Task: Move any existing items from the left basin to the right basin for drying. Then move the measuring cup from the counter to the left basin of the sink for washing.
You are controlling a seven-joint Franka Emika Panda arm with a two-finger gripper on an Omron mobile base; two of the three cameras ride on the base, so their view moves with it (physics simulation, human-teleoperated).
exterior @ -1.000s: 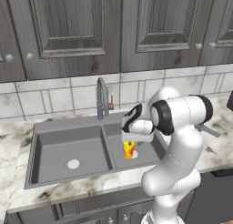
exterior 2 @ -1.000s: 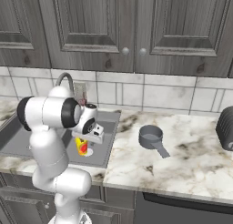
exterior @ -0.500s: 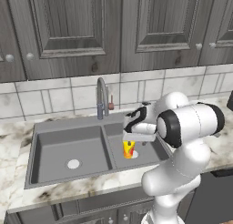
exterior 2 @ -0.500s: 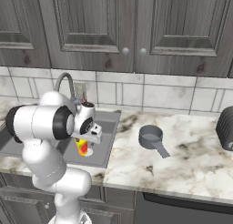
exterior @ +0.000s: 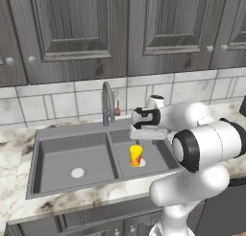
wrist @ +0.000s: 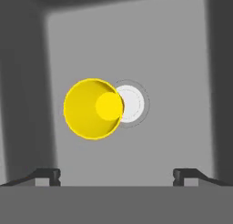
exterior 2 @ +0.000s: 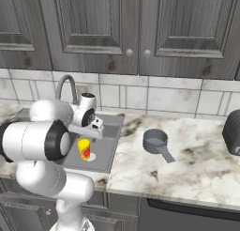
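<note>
The yellow cup [exterior: 136, 155] with its orange-red marking stands upright in the right basin [exterior: 156, 155], beside the pale drain [wrist: 131, 104]. My gripper [exterior: 145, 135] hangs a little above the cup, pointing down, open and holding nothing. From the hand, the cup's mouth [wrist: 93, 109] lies below, between and ahead of the spread fingertips [wrist: 53, 175]. The left basin [exterior: 62, 153] holds no item. On the counter [exterior 2: 197, 164], right of the sink, sits the dark grey measuring cup [exterior 2: 156, 142], its handle pointing toward the front. The gripper [exterior 2: 92, 131] is well left of it.
The curved grey tap [exterior: 106, 103] rises behind the divider of the sink, just left of my hand. A dark ribbed object [exterior 2: 233, 131] stands at the counter's far right. Grey cabinets hang above the tiled wall.
The jaws have spread fully and let go of the yellow cup, which stays standing in the right basin. The hand has lifted a little above it.
</note>
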